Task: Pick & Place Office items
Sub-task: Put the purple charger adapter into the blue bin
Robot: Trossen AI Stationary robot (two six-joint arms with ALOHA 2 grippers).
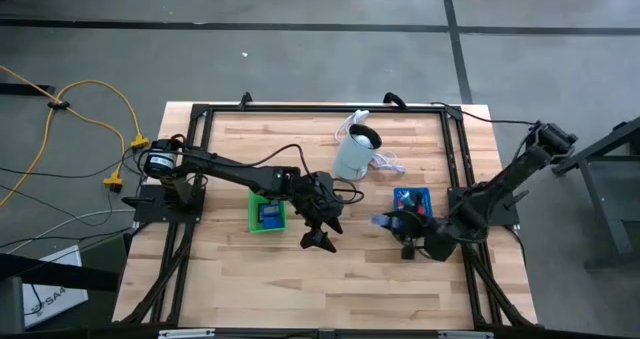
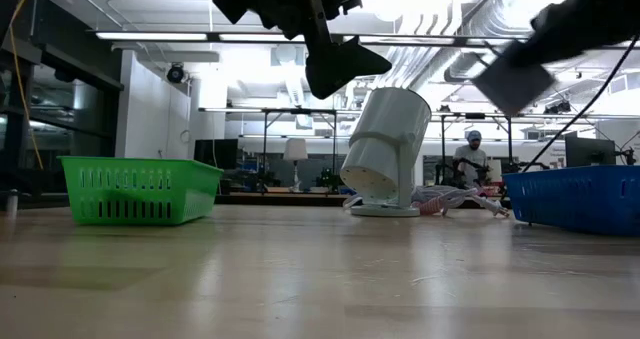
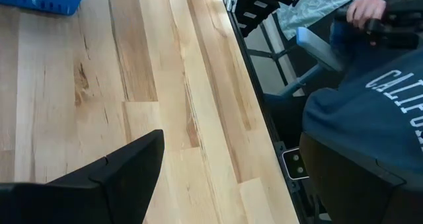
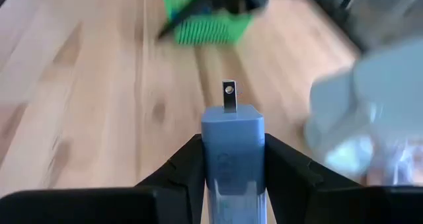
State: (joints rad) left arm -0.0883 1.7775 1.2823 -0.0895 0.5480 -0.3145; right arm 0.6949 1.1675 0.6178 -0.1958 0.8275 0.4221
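Observation:
My right gripper point(image 4: 232, 141) is shut on a blue plug block with a metal prong point(image 4: 232, 128). In the high view this block point(image 1: 383, 220) hangs in the air just near-left of the blue tray point(image 1: 425, 192), which holds several small pieces. In the low view the block point(image 2: 515, 79) is high above the table. My left gripper point(image 1: 320, 241) hovers open and empty over bare wood, right of the green tray point(image 1: 253, 217). A blue piece point(image 1: 270, 215) lies in that tray. The left wrist view shows its gripper point(image 3: 231, 135) spread wide. My right gripper pinches the blue block by its two side faces point(image 4: 210, 151), one finger point(image 4: 182, 164) on each. The fingers reach toward the table's left. The end with the prong point(image 4: 229, 95) sticks out past the fingertips. The block is lifted clear of the table.
A pale cylindrical appliance point(image 1: 355, 154) with a white cord point(image 1: 385, 162) stands tilted at the far middle. A black frame point(image 1: 330, 109) runs around the tabletop. Bare wood lies across the near half point(image 1: 330, 289). A person in a dark sweatshirt point(image 3: 370, 98) sits beyond the table edge.

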